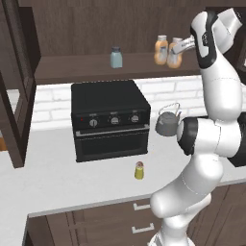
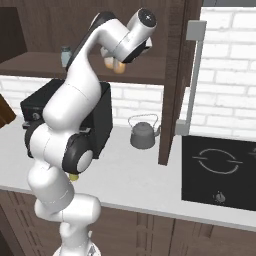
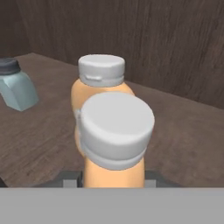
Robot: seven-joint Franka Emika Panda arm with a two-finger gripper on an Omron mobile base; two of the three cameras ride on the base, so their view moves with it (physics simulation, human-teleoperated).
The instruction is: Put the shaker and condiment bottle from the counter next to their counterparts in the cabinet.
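On the cabinet [image 1: 72, 67] shelf my gripper [image 1: 179, 47] is shut on the condiment bottle [image 1: 175, 57], an orange bottle with a pale cap. In the hand view this bottle [image 3: 114, 131] stands upright between my fingers, just in front of its orange counterpart [image 3: 98, 83]. The two bottles stand side by side, close together, with the counterpart [image 1: 161, 50] on the left. Further left on the shelf is the pale blue-grey shaker [image 1: 116, 57] [image 3: 15, 85]. The yellow-green shaker [image 1: 139, 170] stands on the counter [image 1: 57, 182] in front of the oven, far below my hand.
A black toaster oven [image 1: 109, 120] sits on the counter under the shelf, with a grey kettle [image 1: 167, 122] [image 2: 142, 134] to its right. An open cabinet door hangs over the counter at the right, and a black cooktop [image 2: 220, 170] lies beyond it. An open cabinet door [image 1: 14, 96] hangs at the left.
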